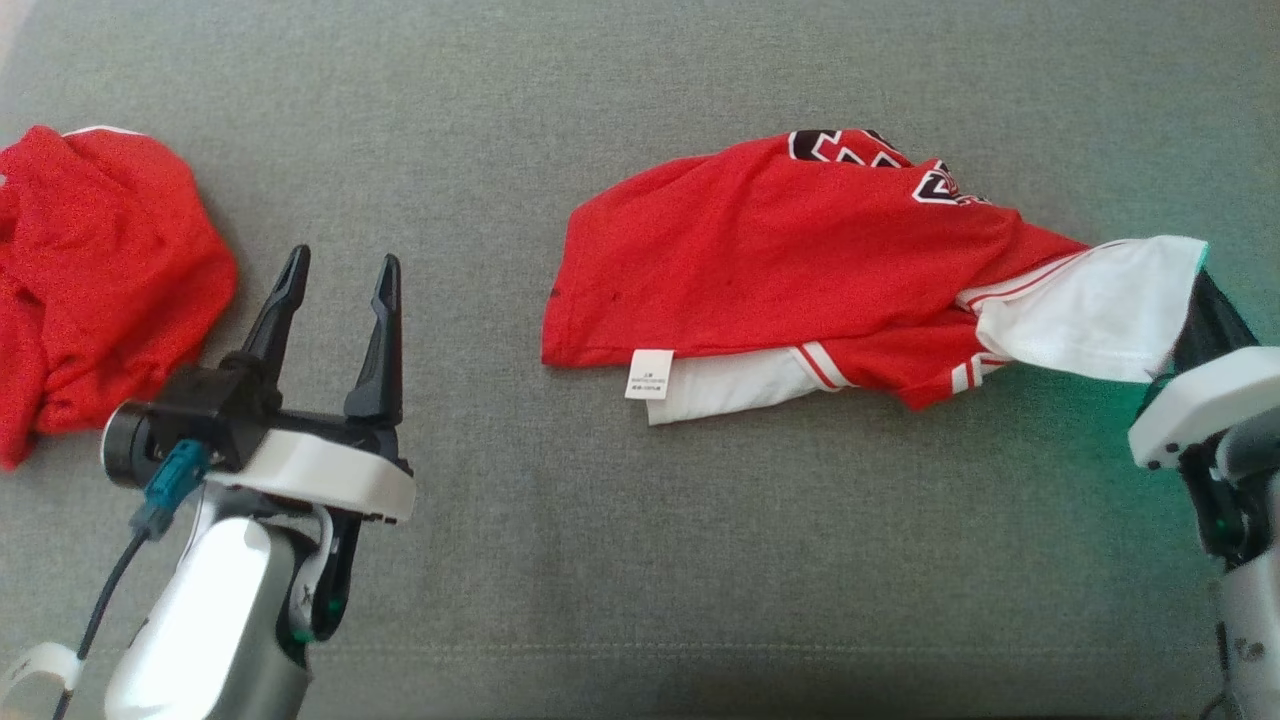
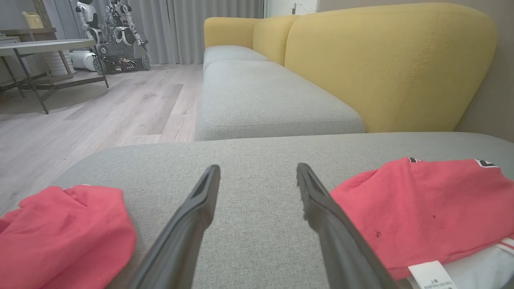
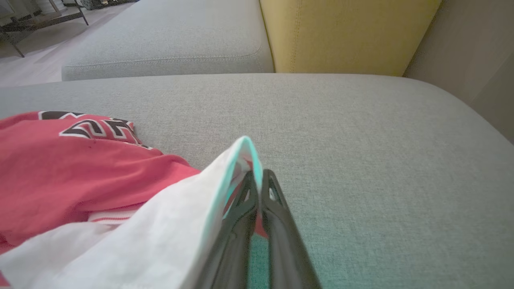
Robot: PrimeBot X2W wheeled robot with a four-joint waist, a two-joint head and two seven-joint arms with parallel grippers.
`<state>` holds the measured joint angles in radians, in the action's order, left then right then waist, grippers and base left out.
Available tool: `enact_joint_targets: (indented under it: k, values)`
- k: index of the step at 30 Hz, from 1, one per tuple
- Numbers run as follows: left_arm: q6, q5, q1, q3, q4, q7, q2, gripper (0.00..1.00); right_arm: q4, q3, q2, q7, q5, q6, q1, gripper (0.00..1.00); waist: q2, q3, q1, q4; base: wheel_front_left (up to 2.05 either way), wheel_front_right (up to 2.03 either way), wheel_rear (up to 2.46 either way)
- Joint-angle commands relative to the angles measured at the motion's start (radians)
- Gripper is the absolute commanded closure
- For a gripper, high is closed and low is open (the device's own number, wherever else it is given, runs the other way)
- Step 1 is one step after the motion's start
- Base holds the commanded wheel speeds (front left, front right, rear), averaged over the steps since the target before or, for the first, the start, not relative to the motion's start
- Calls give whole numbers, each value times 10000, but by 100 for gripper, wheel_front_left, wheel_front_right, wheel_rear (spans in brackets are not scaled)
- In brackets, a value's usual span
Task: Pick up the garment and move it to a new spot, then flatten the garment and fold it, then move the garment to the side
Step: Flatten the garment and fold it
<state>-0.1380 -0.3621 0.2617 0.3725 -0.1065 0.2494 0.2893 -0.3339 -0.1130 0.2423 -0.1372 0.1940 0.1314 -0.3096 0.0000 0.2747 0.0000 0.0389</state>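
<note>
**Right claw clenched on the garment's white edge, left claw released**

Far left on the grey cushion (image 1: pixel 640 560): a second red cloth (image 1: pixel 100 280), crumpled in a heap, touched by nothing. Just right of that heap and nearer the robot: the left claw (image 1: pixel 344 256), released, both dark fingers spread wide and pointing toward the far side, bare cushion between them, nothing held. Beyond those fingers in the left wrist view: a yellow backrest (image 2: pixel 381 64) behind a further grey seat, a wooden floor (image 2: pixel 100 112) to the left, and at the far end a table (image 2: pixel 40 46) and another robot (image 2: pixel 112 36) by grey curtains (image 2: pixel 192 28).

Right of centre: the garment (image 1: pixel 780 260), red with white parts, lying rumpled on the cushion, well apart from the left claw. Black-and-white lettering (image 1: pixel 870 150) along its far edge. A small white label (image 1: pixel 650 373) at its near edge, over a strip of white cloth. Red-and-white striped trim toward its right part. From there, a white panel (image 1: pixel 1090 310) stretched rightward and raised off the cushion up to the right claw.

Far right: the right claw (image 3: pixel 262 180), clenched, fingers pressed together on the edge of that white panel, cloth draped over one finger in the right wrist view. Green glow on the cushion beneath.
</note>
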Motion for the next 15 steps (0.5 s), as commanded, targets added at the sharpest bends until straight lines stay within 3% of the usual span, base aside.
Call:
enact_joint_targets:
  k: [1, 8, 15]
  values:
    - [-69, 108, 425, -384, 311, 90, 274, 0, 124, 228, 245, 133, 120, -7, -289, 0, 0, 3, 0, -22, 0, 0, 0]
    - [-77, 98, 309, -365, 247, 99, 301, 0, -136, 422, 228, 642, 412, -7, -133, 0, 0, -314, 0, -262, 0, 0, 0]
    - [-166, 35, -87, -364, 266, 79, 385, 0, 1461, 323, -95, 669, 505, -7, 753, 0, 0, -897, 0, -560, 0, 0, 0]
